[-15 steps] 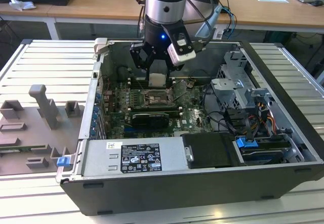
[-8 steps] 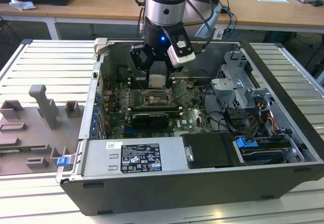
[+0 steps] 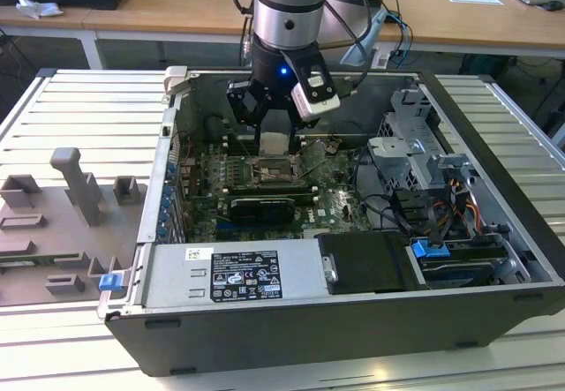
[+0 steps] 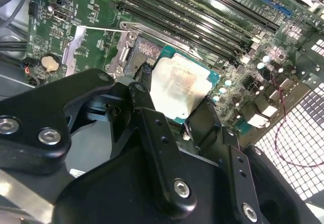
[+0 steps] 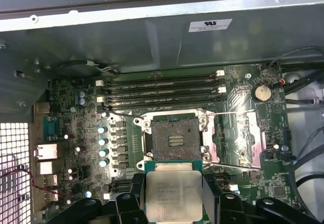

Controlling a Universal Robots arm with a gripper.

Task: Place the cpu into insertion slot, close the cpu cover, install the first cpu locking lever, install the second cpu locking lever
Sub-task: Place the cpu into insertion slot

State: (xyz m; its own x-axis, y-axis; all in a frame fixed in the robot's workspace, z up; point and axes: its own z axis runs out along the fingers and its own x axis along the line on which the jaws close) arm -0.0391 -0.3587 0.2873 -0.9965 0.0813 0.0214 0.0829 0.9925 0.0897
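My gripper (image 3: 275, 137) is shut on the cpu (image 3: 275, 143), a pale silver-beige square chip held flat between the black fingers (image 4: 145, 100). In both wrist views the cpu (image 5: 172, 196) hangs a little above the motherboard, just beside the insertion slot (image 5: 174, 138) and not over it. The insertion slot (image 4: 143, 52) is a dark square socket with a silver rim, open and bare. The cpu cover (image 5: 238, 138) is a shiny metal plate folded back on the far side of the slot from the blue capacitors. Thin wire levers (image 5: 121, 116) stand loose along the slot's edges.
The motherboard lies inside an open computer case (image 3: 494, 86). Long black memory slots (image 5: 159, 93) run close behind the socket. A black expansion card (image 3: 258, 207), power supply (image 3: 234, 276), drive cage (image 3: 415, 139) and cables (image 3: 441, 214) crowd the case. Grey fixtures (image 3: 75, 188) stand on the table.
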